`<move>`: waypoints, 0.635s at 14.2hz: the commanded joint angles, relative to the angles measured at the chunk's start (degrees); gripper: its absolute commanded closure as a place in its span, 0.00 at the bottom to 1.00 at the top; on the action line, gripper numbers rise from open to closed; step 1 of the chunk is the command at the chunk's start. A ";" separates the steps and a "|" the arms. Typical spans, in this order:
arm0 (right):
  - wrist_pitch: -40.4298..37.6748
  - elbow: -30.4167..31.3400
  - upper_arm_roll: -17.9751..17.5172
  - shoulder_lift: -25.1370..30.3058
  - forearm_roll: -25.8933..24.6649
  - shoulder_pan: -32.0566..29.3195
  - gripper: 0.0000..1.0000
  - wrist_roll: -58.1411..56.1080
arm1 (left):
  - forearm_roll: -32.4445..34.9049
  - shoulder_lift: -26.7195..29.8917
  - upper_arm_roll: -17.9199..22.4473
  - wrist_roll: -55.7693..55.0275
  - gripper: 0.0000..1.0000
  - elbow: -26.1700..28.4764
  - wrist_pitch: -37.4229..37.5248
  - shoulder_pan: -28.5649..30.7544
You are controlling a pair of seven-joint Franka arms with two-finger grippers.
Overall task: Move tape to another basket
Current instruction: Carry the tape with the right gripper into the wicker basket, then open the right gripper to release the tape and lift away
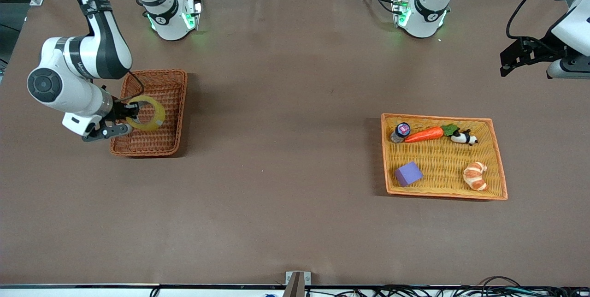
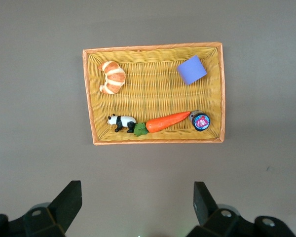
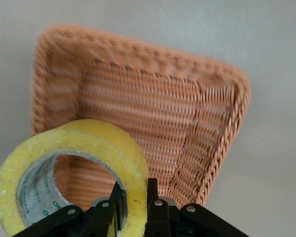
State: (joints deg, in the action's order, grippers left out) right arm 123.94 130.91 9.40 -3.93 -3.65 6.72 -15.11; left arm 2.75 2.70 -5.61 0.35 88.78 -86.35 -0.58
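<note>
We saw the right pincer (image 1: 123,117) held over the basket (image 1: 152,145), the reddish-brown wicker one standing on the brown desk (image 1: 286,195) toward the right arm's end. Its fingers (image 3: 155,207) were pressed together on the wall of the tape (image 1: 148,112), one finger inside the ring and one outside, so the roll was pinched by its band. The tape, a yellowish translucent ring with a grey-lined hole, hung above the basket's interior and was clear of the weave in the right wrist view, where we saw the basket's floor and its raised sides below the roll (image 3: 74,173). Nothing else showed inside the basket.

The left pincer (image 1: 518,57) waited with its fingers spread wide apart and nothing between them, up in the air near the left arm's end of the desk. In the left wrist view we saw the two dark fingertips (image 2: 71,197) well apart over bare desk, with the light orange-yellow tray (image 2: 89,98) below the camera.

That tray (image 1: 500,158) lay flat on the desk toward the left arm's end, well apart from the basket. In it we counted a carrot (image 1: 426,134) lying between a small round jar (image 1: 401,132) and a panda figure (image 1: 464,137), and, nearer to the front camera, a purple block (image 1: 408,173) and a croissant (image 1: 475,175).
</note>
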 commanded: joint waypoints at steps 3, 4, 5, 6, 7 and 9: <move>12.19 10.23 -1.32 3.14 -0.75 -4.51 0.98 -5.36 | -0.81 0.64 -0.10 1.24 0.00 1.04 -0.93 0.76; 12.55 10.76 -1.32 3.14 -0.83 -4.52 0.97 -5.36 | -0.81 0.64 -0.10 1.24 0.00 1.04 -0.93 0.67; 12.73 10.94 -1.32 3.05 -0.83 -4.52 0.96 -5.45 | -0.81 0.64 -0.10 1.24 0.00 1.04 -0.84 0.67; 13.69 11.47 -1.40 2.97 -0.66 -4.35 0.94 -5.45 | -0.81 0.72 -0.10 1.24 0.00 1.04 -0.84 0.67; 16.22 13.39 -1.40 2.97 -0.66 -4.17 0.93 -5.37 | -0.81 0.64 -0.10 1.24 0.00 1.04 -0.84 0.58; 18.35 14.20 -1.49 2.79 -0.66 -4.17 0.90 -5.28 | -0.81 0.64 -0.10 1.24 0.00 1.04 -0.84 0.58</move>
State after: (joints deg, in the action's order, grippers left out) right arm 140.31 142.41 8.84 -3.24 -3.66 3.54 -19.91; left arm 2.75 2.68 -5.58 0.34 89.11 -86.46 -0.47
